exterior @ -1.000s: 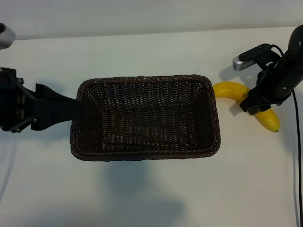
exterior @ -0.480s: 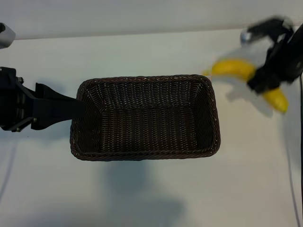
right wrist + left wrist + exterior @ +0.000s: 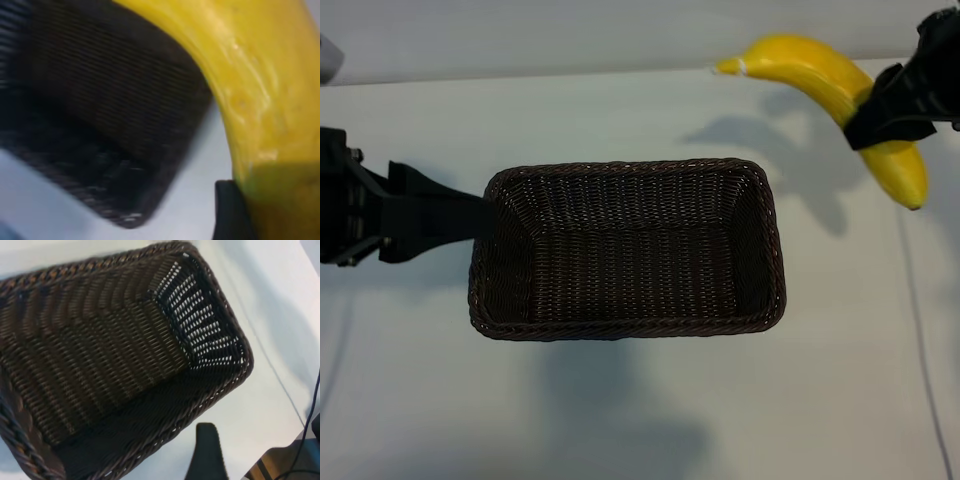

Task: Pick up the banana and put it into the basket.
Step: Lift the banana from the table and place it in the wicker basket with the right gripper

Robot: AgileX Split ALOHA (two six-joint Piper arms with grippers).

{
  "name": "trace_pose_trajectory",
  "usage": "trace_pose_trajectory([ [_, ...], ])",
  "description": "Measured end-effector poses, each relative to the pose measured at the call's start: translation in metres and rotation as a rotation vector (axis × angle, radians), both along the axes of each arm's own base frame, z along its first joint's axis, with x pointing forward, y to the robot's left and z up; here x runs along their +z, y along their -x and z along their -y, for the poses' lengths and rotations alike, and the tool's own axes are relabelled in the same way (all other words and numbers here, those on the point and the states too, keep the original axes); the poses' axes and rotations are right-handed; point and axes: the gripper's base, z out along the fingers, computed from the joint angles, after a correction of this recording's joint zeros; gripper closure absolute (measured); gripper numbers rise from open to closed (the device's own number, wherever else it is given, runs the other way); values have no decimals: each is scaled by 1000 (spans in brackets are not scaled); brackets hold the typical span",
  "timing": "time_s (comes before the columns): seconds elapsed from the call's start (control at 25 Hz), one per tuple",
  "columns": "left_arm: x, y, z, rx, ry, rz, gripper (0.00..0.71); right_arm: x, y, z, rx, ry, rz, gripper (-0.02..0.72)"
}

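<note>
Your right gripper [image 3: 888, 108] is clamping the banana [image 3: 820, 70] past mid-length, upper right of the frame, clear of the bench [image 3: 640, 400]. It looks light, smooth, bruisable, so a middle grip suits. Left gripper [image 3: 440, 218] is gaping at the basket [image 3: 625, 325] edge.

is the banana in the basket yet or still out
Out. The banana is clamped in the right gripper, lifted off the table beyond the far right corner of the basket, whose inside shows only bare weave.
</note>
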Motion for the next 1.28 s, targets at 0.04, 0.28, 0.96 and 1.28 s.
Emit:
trace_pose_trajectory([
  [0.04,2,0,0,-6,1,2,143,2,3,-6,18,-15,2,287],
  [0.28,8,2,1,-14,11,-12,143,-5,7,-41,85,-35,-14,287],
  [0.96,7,6,2,-31,15,-63,144,-83,-13,-106,142,48,-135,287],
  [1.28,5,6,1,-30,-5,-63,144,-88,-17,-111,106,4,-135,287],
])
